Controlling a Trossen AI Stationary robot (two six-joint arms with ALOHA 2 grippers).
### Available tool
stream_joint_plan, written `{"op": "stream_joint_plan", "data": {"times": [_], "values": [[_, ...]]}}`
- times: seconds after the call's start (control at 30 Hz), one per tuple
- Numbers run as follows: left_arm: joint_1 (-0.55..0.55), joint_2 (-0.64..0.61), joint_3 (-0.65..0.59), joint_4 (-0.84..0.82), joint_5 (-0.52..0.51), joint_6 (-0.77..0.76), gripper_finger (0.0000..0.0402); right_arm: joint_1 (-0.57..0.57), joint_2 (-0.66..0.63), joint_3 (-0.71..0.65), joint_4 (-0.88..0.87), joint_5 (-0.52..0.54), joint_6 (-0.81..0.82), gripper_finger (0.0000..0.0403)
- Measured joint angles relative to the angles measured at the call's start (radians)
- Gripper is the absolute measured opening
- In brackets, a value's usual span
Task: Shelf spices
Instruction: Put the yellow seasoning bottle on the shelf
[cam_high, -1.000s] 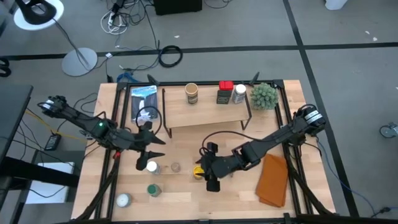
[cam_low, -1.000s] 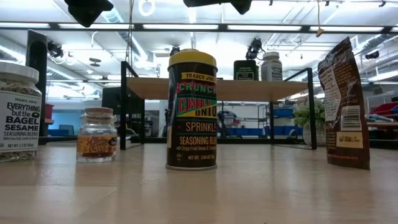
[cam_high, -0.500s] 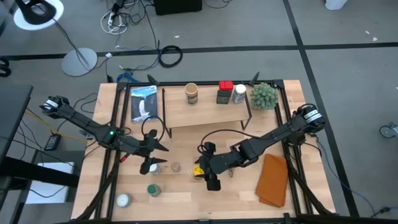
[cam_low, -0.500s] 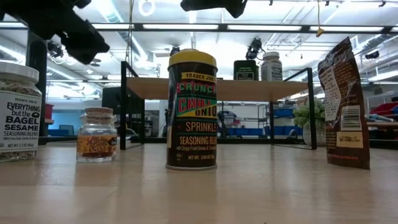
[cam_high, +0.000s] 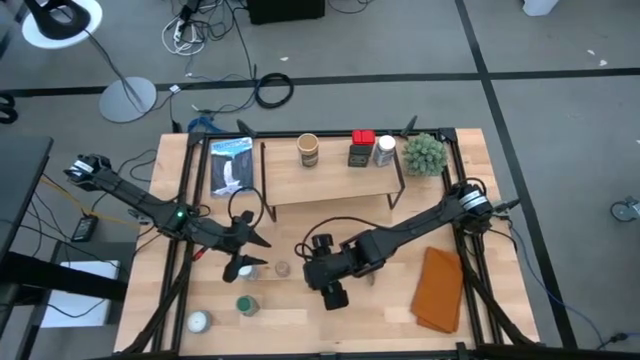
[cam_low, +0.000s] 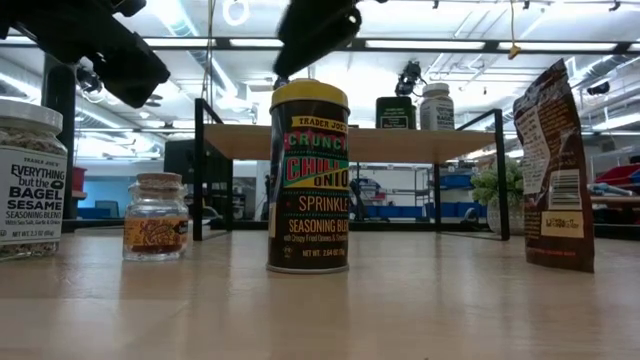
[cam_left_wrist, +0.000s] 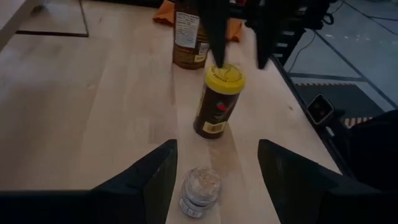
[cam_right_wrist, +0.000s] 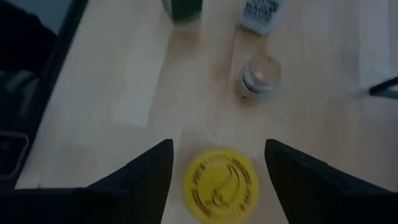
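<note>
A yellow-lidded spice jar stands upright on the table. My right gripper hangs open just above it, with a finger on either side of the yellow lid and clear of it. My left gripper is open and raised over the near left of the table. A small cork-topped jar stands on the table ahead of it. A bagel-seasoning jar stands to the left of that one. The shelf carries three jars, among them a tan one.
A brown pouch stands right of the yellow-lidded jar. A green-lidded jar and a white one sit near the front left. An orange-brown cloth lies at the right, a green plant beside the shelf, and a packet left of it.
My right gripper has moved toward the table's left, tipped further down, and come over the yellow-lidded jar. My left gripper has sunk toward the table and then held still. No jar has moved.
</note>
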Motion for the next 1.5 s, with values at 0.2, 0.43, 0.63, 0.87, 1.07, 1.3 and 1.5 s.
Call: {"op": "stream_joint_plan", "data": {"times": [0.2, 0.43, 0.63, 0.87, 1.07, 1.3, 1.5], "values": [[0.000, 0.000, 0.000, 0.005, 0.017, 0.001, 0.0229, -0.010, 0.029, 0.003, -0.063, -0.023, -0.005, 0.0252], [0.000, 0.000, 0.000, 0.012, 0.022, 0.000, 0.0229, -0.012, 0.059, 0.005, -0.061, -0.052, -0.005, 0.0252], [0.000, -0.003, 0.001, 0.027, 0.022, 0.004, 0.0229, -0.025, 0.055, 0.004, -0.059, -0.061, -0.005, 0.0224], [0.000, -0.067, 0.037, 0.004, 0.069, 0.060, 0.0229, -0.050, 0.055, 0.033, -0.100, -0.060, 0.012, 0.0211], [0.000, -0.192, 0.040, -0.084, 0.069, 0.078, 0.0229, -0.084, 0.055, 0.142, -0.208, -0.052, 0.013, 0.0226], [0.000, -0.286, 0.039, -0.157, 0.065, 0.077, 0.0229, -0.149, 0.055, 0.325, -0.394, -0.020, -0.027, 0.0216], [0.000, -0.302, 0.038, -0.180, 0.061, 0.079, 0.0229, -0.247, 0.054, 0.511, -0.506, -0.016, -0.034, 0.0229]]}}
